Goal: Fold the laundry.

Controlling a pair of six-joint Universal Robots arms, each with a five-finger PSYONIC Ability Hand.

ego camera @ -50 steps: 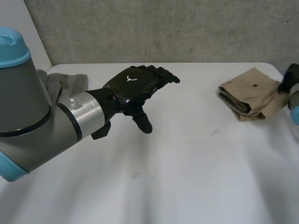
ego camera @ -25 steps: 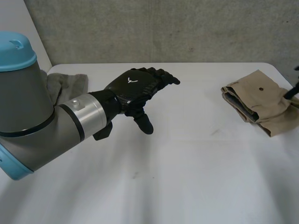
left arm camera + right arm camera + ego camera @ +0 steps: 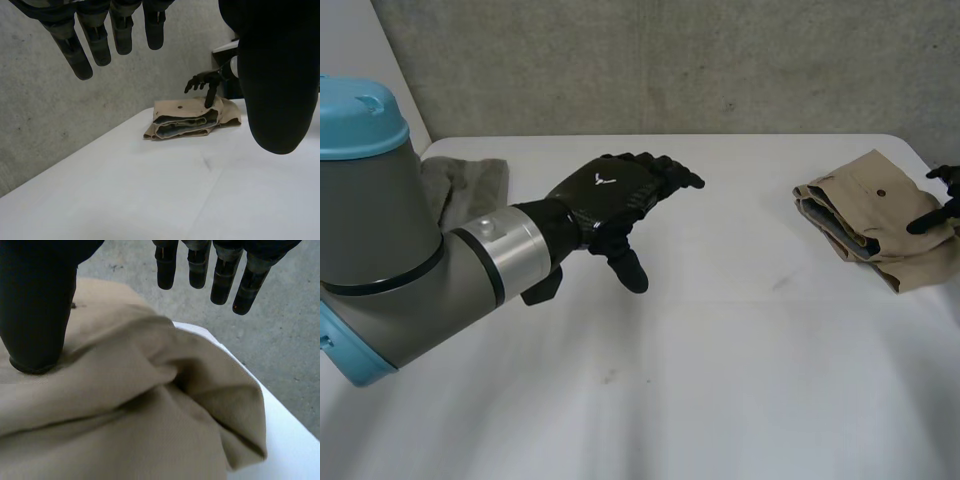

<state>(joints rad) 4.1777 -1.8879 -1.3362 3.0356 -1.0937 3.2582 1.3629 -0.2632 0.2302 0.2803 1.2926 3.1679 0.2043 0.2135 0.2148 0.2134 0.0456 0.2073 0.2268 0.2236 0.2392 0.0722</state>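
Both hands spread: right hand (image 3: 207, 80) thumb-down on the folded tan garment (image 3: 865, 215) (likely steadying it), left hand (image 3: 610, 195) hovers empty over table (image 3: 720, 350).

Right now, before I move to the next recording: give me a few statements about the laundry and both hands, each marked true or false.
1. The beige garment lies folded on the table, towards the robot's right. True.
2. The left hand grips the beige garment. False: it is held open over the middle of the table, well apart from the garment.
3. The right hand has its thumb resting on the beige garment, with its fingers straight. True.
4. The grey cloth is stacked on top of the beige garment. False: it lies at the far left of the table, behind the left arm.
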